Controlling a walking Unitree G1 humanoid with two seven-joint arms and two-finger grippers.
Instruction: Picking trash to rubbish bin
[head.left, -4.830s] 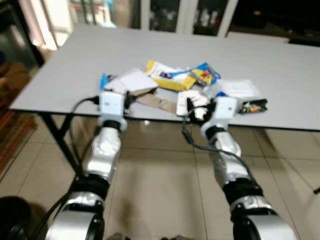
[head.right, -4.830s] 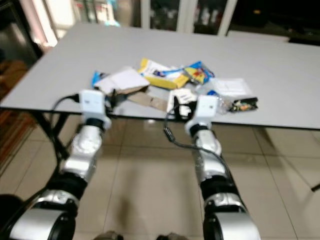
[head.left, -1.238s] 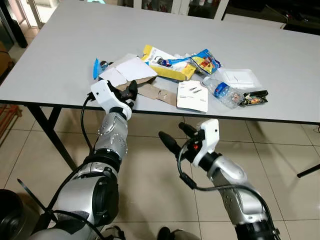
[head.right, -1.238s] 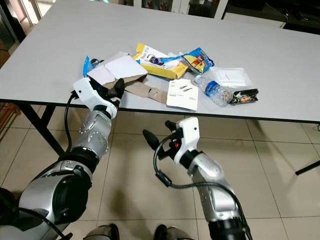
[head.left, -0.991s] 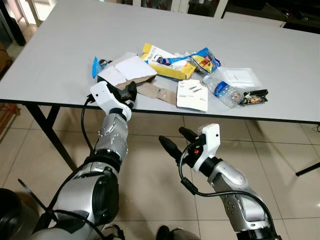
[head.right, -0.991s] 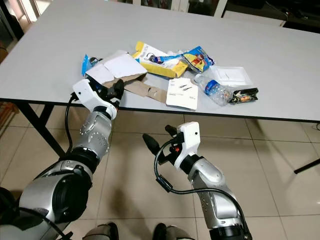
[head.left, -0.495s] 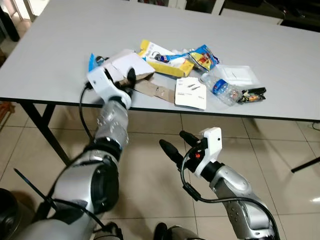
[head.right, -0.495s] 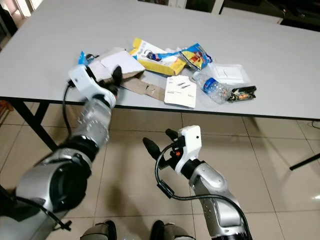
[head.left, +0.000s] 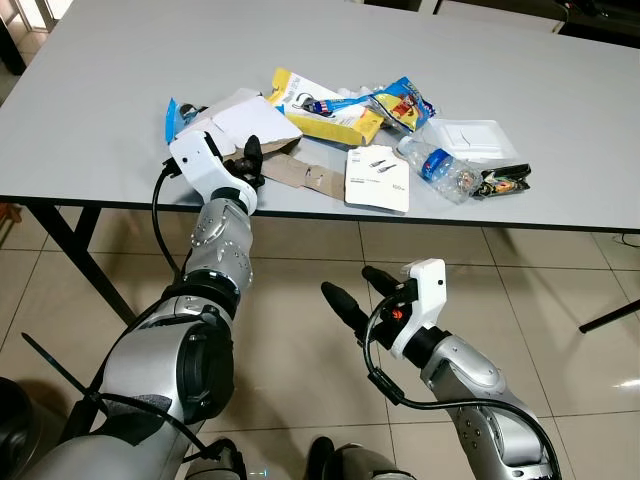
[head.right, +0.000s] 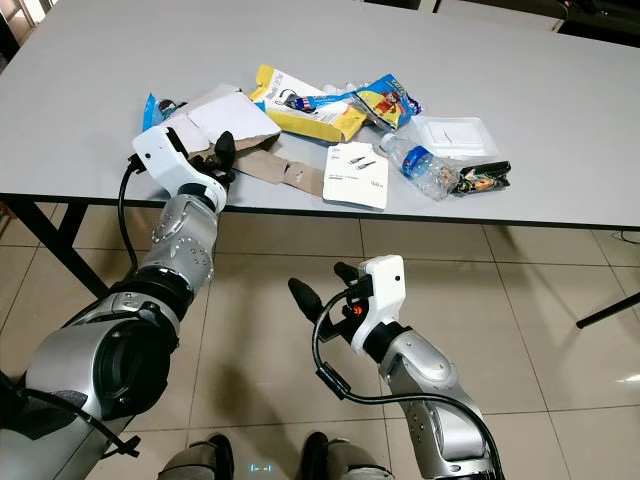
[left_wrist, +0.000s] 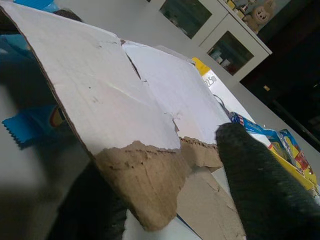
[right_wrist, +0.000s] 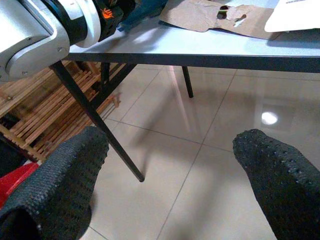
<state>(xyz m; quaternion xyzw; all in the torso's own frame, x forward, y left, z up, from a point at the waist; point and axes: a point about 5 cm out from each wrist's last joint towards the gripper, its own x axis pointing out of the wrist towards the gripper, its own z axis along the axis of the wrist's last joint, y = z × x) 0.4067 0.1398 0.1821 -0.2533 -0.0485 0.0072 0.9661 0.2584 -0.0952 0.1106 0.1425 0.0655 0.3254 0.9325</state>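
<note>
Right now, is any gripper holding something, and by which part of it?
Nothing is held yet. The left gripper is open, its fingers around the torn edge of the cardboard on the table. The right gripper is open over the floor.

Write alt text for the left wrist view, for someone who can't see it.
The left gripper has its two black fingers open around the torn edge of a piece of cardboard lying on the grey table. A blue wrapper lies beside it, and a yellow package farther off.
</note>
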